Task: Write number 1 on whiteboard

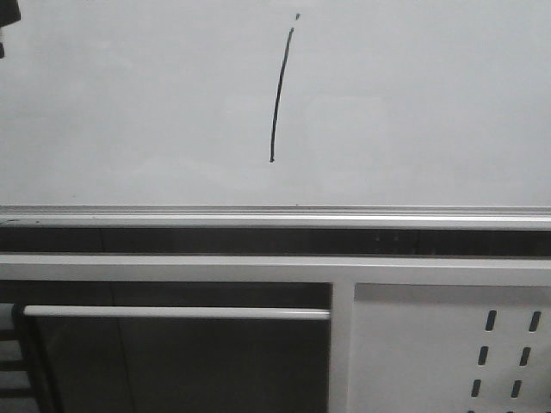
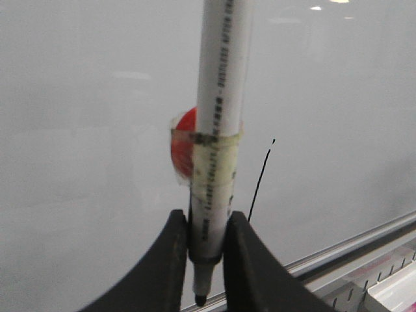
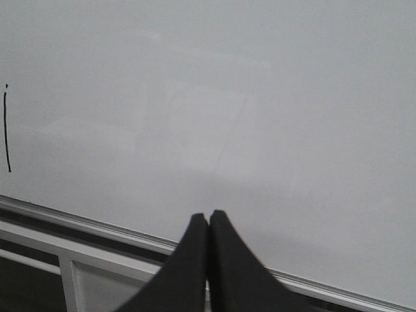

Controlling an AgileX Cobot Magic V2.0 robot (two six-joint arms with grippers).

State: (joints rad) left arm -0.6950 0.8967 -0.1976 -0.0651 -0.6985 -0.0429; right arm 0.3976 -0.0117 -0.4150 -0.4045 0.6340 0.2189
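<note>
The whiteboard (image 1: 413, 103) fills the upper half of the front view, edged below by a silver rail. On it stands the number 1 (image 1: 280, 95), a thin black near-vertical stroke with a small dot above. It also shows in the left wrist view as the number 1 (image 2: 259, 183) and in the right wrist view as the number 1 (image 3: 6, 133). My left gripper (image 2: 207, 224) is shut on a white marker pen (image 2: 218, 117) with tape and a red tab around it, its black tip pointing down. My right gripper (image 3: 208, 218) is shut with nothing in it, facing the whiteboard (image 3: 260, 97).
Below the board's rail (image 1: 275, 213) runs a white metal frame (image 1: 172, 268) with a horizontal bar (image 1: 172, 312). A white perforated panel (image 1: 448, 353) sits at the lower right. A dark piece of the left arm shows at the front view's upper left edge (image 1: 3, 34).
</note>
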